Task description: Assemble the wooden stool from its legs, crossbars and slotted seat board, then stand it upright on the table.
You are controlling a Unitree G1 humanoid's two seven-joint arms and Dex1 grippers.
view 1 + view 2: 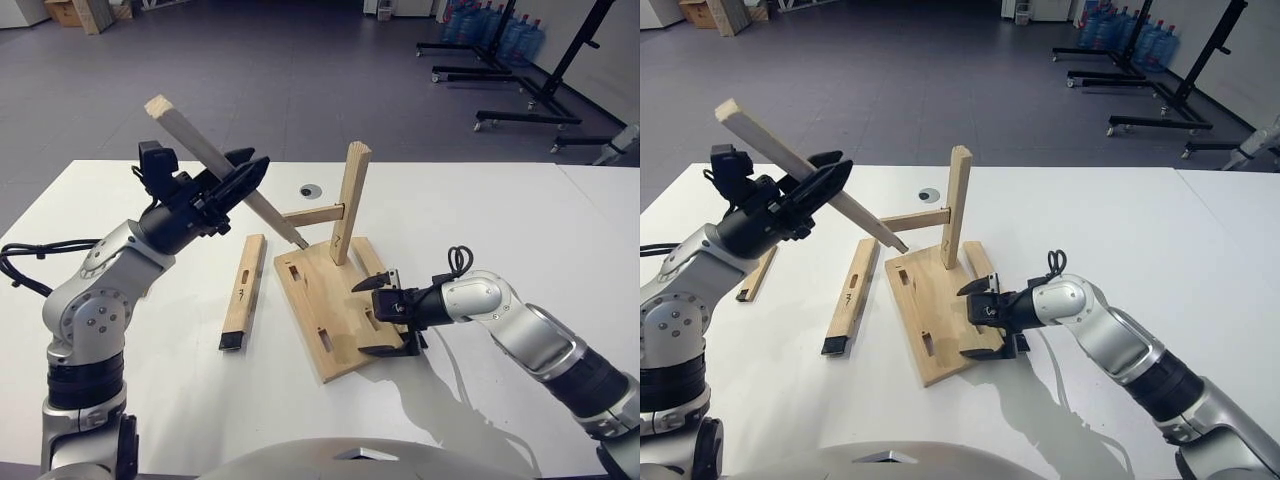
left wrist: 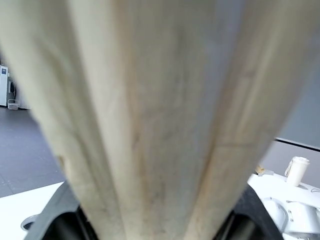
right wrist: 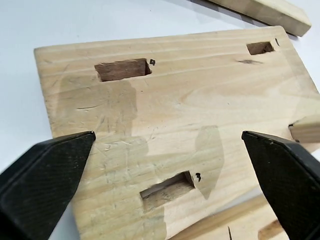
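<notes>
While the left claw (image 1: 248, 172) clamps a leg (image 1: 185, 130), the right claw (image 1: 383, 316) gapes over the seat board (image 1: 310, 300).

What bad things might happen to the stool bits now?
The slanted leg in the left gripper has its lower end close to the crossbar; a bump might tip the upright leg out of the seat board. The right gripper is open over the board's edge, so the board may slide if pushed.
</notes>
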